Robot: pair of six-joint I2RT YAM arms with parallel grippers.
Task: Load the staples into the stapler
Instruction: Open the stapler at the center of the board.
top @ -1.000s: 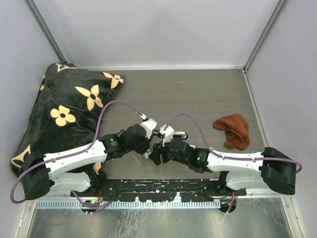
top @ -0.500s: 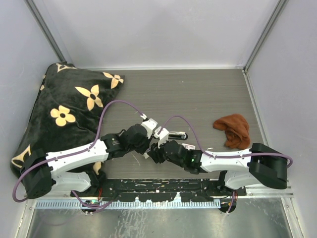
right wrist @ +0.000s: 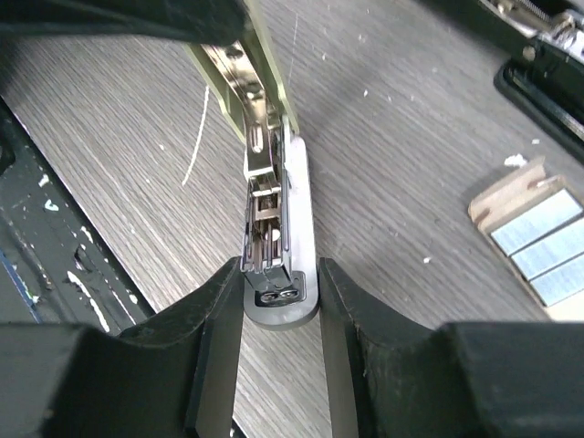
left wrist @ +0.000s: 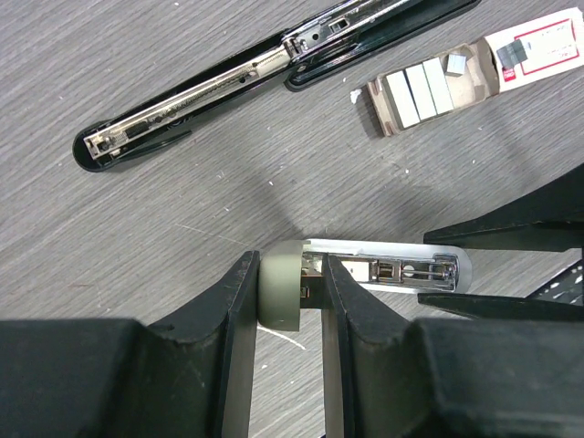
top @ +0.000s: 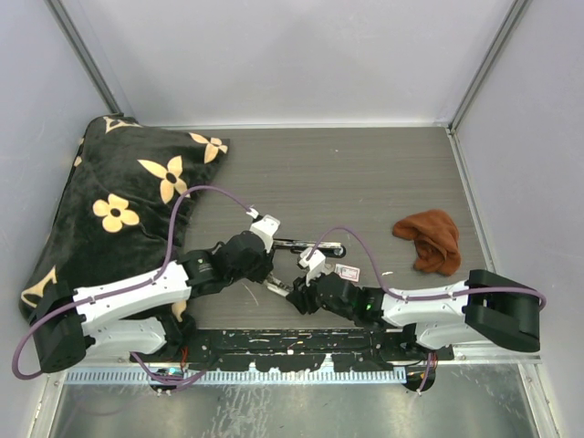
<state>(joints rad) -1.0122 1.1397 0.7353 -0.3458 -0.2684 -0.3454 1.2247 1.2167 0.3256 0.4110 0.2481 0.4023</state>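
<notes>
Worktop [left wrist: 137, 228]: grey wood-grain board, flecked with small white bits.
Small stapler [left wrist: 383, 269]: cream-green oblong with rounded ends, held up off the table between both grippers near the middle of the near edge; a bright metal channel shows along it.
Left gripper [left wrist: 287, 274]: black fingers narrowed onto one rounded end of the small stapler.
Right gripper [right wrist: 280, 274]: fingers clamped on the opposite, grey end.
Staples [left wrist: 420, 89]: silvery-grey strips side by side in a cardboard tray, just beside the red-and-white box [left wrist: 538, 46], near the near edge.
Black stapler [left wrist: 255, 78]: long, glossy, folded open flat, spring rail exposed, beyond the staples.
Hard to make out: box print is too small; from above, the grippers hide most of the small stapler.
Around: black cushion [top: 119, 201] with cream flowers at the left edge; crumpled brown cloth [top: 431, 239] towards the right edge; purple cables [top: 196, 196] looping over the arms.
</notes>
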